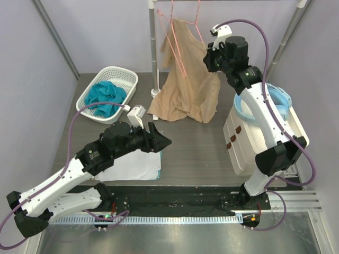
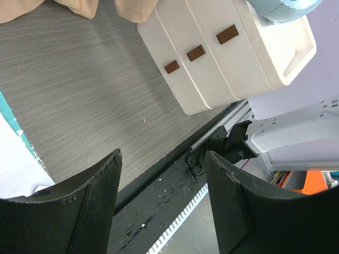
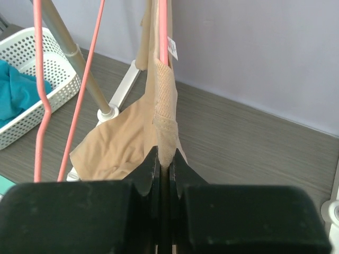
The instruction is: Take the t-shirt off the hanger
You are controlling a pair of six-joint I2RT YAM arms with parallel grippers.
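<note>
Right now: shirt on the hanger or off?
On. The tan t-shirt hangs draped from the pink hanger, hem reaching the table; the right gripper is shut on its edge.

place: robot lab | cues: aluminium mounting rail (image 1: 302,200), plain partition walls (image 1: 106,32)

basket (image 1: 128,79) left of t-shirt (image 1: 188,91), drawers (image 1: 242,151) right

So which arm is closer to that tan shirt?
Right. Its fingers are pinching the shirt by the hanger; the left fingers hang open above the table, apart from it.
</note>
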